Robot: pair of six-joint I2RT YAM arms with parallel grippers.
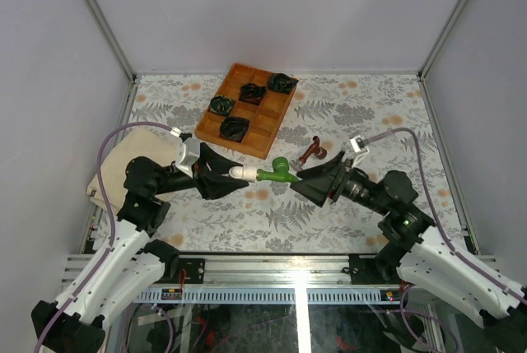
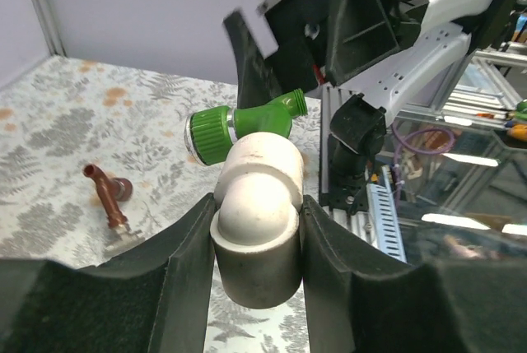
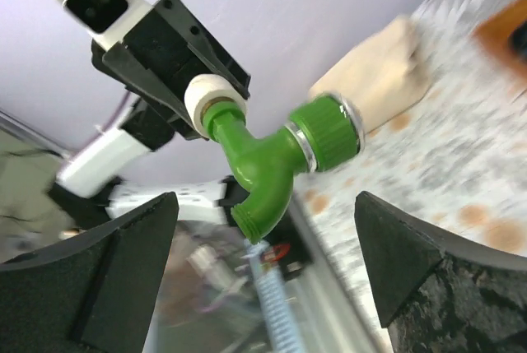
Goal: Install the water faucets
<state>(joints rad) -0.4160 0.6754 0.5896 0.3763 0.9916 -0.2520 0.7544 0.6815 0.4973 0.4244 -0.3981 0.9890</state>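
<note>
My left gripper [image 1: 233, 174] is shut on a white elbow piece [image 2: 255, 221], which sits squarely between its black fingers [image 2: 177, 271]. The green water faucet [image 1: 277, 173] sticks out of the elbow's far end, above the table. It shows large in the right wrist view, where the green faucet [image 3: 272, 155] joins the white elbow [image 3: 206, 98]. My right gripper [image 3: 263, 262] is open, its fingers wide on either side of the faucet's spout and not touching it. The red-brown faucet [image 1: 311, 152] lies on the table just behind; the left wrist view also shows this red-brown faucet [image 2: 107, 197].
A wooden tray [image 1: 274, 123] with compartments stands at the back centre and holds several black-and-green coiled bundles [image 1: 281, 83]. A beige pad [image 1: 123, 160] lies at the left edge. The metal rail [image 1: 296, 267] runs along the near edge between the arm bases.
</note>
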